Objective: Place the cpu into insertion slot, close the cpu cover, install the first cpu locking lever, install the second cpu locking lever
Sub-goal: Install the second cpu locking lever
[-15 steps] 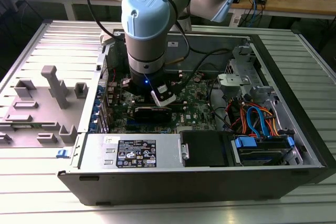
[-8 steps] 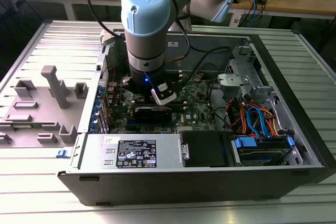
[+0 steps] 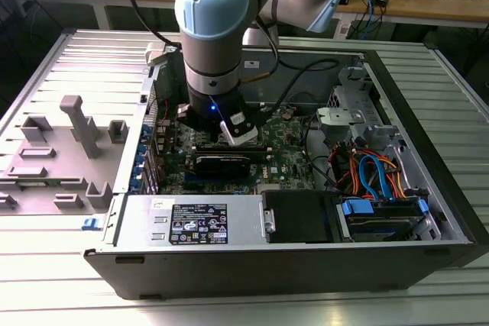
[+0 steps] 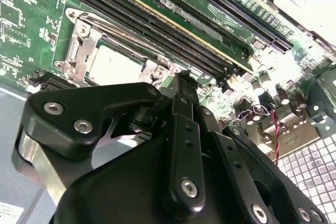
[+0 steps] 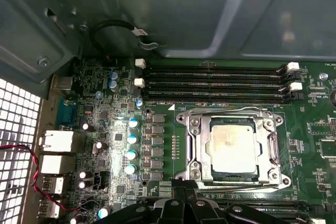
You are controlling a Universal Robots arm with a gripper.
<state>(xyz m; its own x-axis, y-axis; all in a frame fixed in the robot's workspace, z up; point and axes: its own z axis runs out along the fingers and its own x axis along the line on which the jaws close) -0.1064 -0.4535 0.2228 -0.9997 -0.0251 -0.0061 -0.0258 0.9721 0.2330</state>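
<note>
The dull silver square cpu (image 5: 233, 148) sits in the black-rimmed insertion slot (image 5: 265, 124), thin silvery cpu cover (image 5: 193, 129) down; levers remain, I judge. Black gripper (image 4: 185, 77) hovers beside it, jaws apparently closed, empty.

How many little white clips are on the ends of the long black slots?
4. In the first wrist view, two small white plastic clips sit at the long black memory slots' end nearer the looped black cable, two at the opposite end.

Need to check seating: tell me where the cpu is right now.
The cpu sits in the insertion slot, framed by the cpu cover, beside the memory slots in both wrist views.
</note>
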